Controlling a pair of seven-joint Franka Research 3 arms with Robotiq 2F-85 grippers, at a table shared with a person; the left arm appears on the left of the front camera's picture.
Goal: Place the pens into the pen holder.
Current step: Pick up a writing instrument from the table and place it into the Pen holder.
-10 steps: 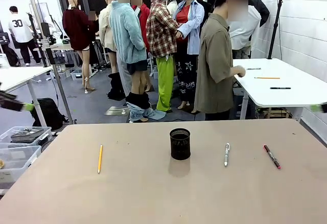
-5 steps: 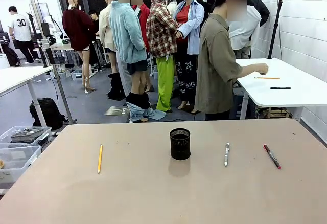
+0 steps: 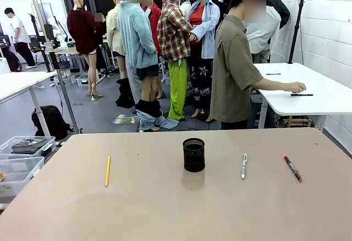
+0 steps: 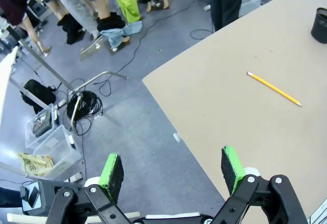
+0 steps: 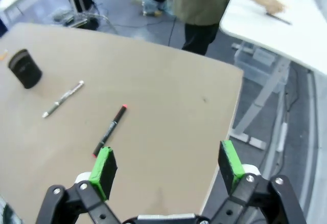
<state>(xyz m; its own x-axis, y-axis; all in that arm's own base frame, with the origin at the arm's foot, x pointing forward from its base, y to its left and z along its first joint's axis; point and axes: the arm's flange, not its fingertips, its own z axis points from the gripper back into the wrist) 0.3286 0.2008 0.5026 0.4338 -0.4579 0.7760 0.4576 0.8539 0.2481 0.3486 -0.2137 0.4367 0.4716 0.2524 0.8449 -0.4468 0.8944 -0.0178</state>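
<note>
The left gripper [image 4: 172,168] stands wide open and empty, high up near the table [image 3: 165,213] edge, well apart from the pencil [image 4: 274,89]. The right gripper [image 5: 167,169] is just as wide and empty, high over its end of the table, with the red-tipped pen [image 5: 110,131] nearest and the silver pen [image 5: 63,99] beyond.

All 3 pens look light, stiff and smooth. They lie flat, so they are likely to roll or skid under a finger. I would pinch each across mid-barrel, jaws nearly shut. The holder [image 3: 193,154] looks light too, so a pen knocking its rim could tip it.

The front view gives the whole row: pencil [image 3: 108,170] left, holder in the middle, silver pen [image 3: 243,165] and red-tipped pen [image 3: 292,168] right, none touching. Each wrist view adds how its own pen is angled to the fingers.
</note>
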